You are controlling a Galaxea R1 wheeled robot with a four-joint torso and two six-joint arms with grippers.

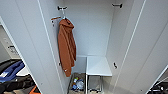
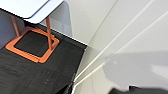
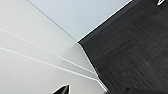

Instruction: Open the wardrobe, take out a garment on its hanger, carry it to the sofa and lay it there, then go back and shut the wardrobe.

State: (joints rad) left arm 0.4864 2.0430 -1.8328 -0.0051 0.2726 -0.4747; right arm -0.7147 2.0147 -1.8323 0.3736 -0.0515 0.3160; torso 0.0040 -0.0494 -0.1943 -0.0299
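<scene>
In the head view the wardrobe (image 1: 95,30) stands open, both white doors swung wide to either side. Inside, a rust-orange hooded garment (image 1: 66,46) hangs from a hanger (image 1: 60,18) hooked on a dark rail bracket at the upper left, close against the left inner wall. A white shelf (image 1: 98,66) fills the lower right part of the interior. To its left, on the wardrobe floor, sits an open box (image 1: 77,83) holding small mixed items, blue and pale, too blurred to name. To the lower left, outside the left door, lie blue and black fabric things (image 1: 11,72).

The left wrist view looks down on dark carpet (image 2: 37,72), a white panel of the wardrobe and an orange metal frame (image 2: 35,45) under a white bench top (image 2: 32,8). A dark part of the robot shows at the edge; I cannot tell the left gripper's state.

The right wrist view shows a white wardrobe panel (image 3: 37,50) meeting dark carpet. A dark tip pokes in at the edge; the right gripper's state cannot be told.
</scene>
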